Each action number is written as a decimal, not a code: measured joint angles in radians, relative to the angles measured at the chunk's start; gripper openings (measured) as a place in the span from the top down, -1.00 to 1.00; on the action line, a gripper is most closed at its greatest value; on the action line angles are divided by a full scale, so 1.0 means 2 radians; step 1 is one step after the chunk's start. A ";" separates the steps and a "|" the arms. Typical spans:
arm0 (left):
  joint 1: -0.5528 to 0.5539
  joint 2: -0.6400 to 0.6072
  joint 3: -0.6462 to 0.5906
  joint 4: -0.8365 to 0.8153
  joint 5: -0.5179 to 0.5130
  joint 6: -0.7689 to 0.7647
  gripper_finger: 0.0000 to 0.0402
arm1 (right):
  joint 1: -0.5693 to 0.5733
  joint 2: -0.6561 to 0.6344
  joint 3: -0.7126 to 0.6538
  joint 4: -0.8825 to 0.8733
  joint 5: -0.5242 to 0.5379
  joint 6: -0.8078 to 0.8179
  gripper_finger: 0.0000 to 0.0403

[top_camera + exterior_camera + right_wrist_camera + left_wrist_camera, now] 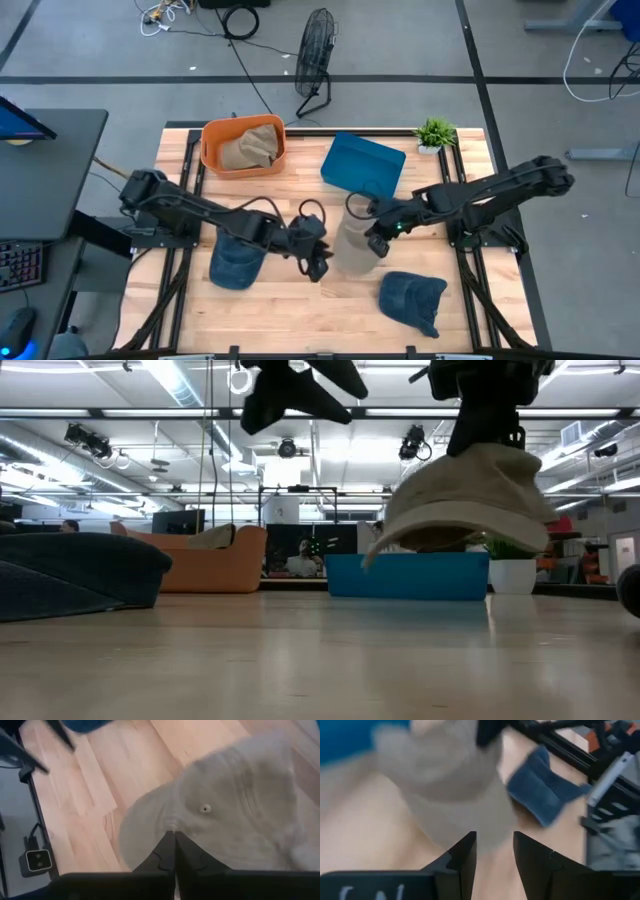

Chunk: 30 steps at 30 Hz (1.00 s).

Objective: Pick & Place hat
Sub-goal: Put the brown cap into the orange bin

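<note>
A beige cap [352,250] hangs in the air over the middle of the table, and my right gripper [376,240] is shut on it. In the low view the cap [470,500] is clear of the wood. My left gripper [320,264] is open and hovers just left of the cap, touching nothing; its wrist view shows the cap [445,775] ahead of it. One dark blue cap [235,262] lies crown up under my left arm. A second blue cap [412,300] lies on the near right of the table. My right gripper [174,837] pinches the beige cap's crown fabric [172,822] between its two shut fingers, a short way from the top button [205,809]. The fingers come from above, pointing down. The cap hangs below them, lifted clear of the table, with its brim [400,540] tilted down.
An orange basket [210,150] holding another beige cap stands at the far left. A blue bin [363,165] sits at the far middle, with a small potted plant [435,133] at the far right corner. Bare wood shows along the near edge between the two blue caps.
</note>
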 joint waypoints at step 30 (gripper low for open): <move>0.062 0.004 0.000 0.066 0.081 0.348 -0.02 | -0.001 0.008 0.000 0.176 -0.012 -0.089 1.00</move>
